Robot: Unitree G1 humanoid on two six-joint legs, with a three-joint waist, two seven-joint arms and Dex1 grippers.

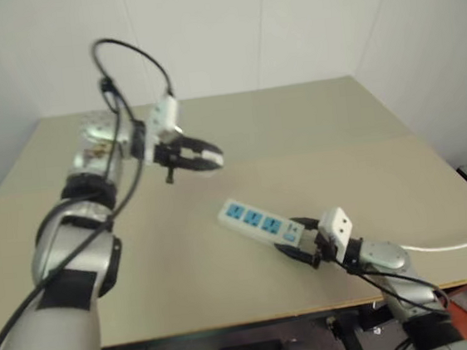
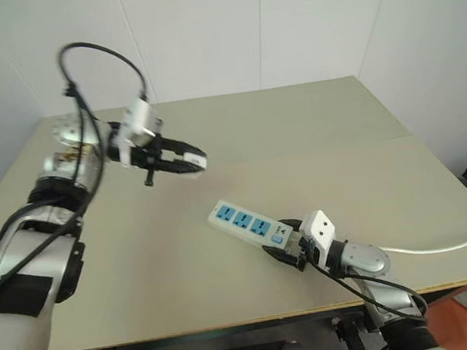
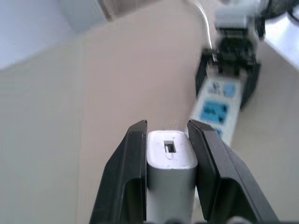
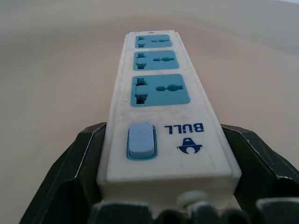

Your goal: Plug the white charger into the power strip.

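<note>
The white charger (image 3: 170, 158) sits clamped between the two black fingers of my left gripper (image 1: 204, 155), which is shut on it and held up in the air over the table, back and to the left of the strip. The power strip (image 1: 255, 220) lies flat on the table, a white bar with three blue socket faces (image 4: 160, 89) and a switch (image 4: 141, 140) at its near end. My right gripper (image 1: 301, 245) is shut on that switch end, one finger (image 4: 74, 172) pressed against each side.
The beige table (image 1: 337, 131) is bare around the strip and reaches back to white walls. The strip's thin white cable (image 1: 458, 243) runs off toward the table's right edge. The front edge lies close behind my right wrist.
</note>
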